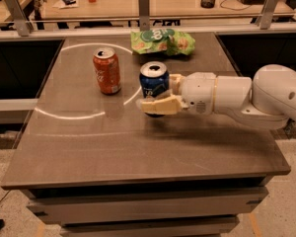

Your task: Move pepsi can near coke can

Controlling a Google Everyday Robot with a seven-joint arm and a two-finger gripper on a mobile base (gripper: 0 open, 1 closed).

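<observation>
The pepsi can, dark blue with a silver top, stands upright at mid-table in the camera view. My gripper reaches in from the right on a white arm and is shut on the pepsi can, one beige finger across its lower front. The coke can, red-orange with a silver top, stands upright to the left of the pepsi can, a short gap between them.
A green chip bag lies at the table's far edge behind the cans. The grey table has drawers below its front edge. A rail and a second table with small items run along the back.
</observation>
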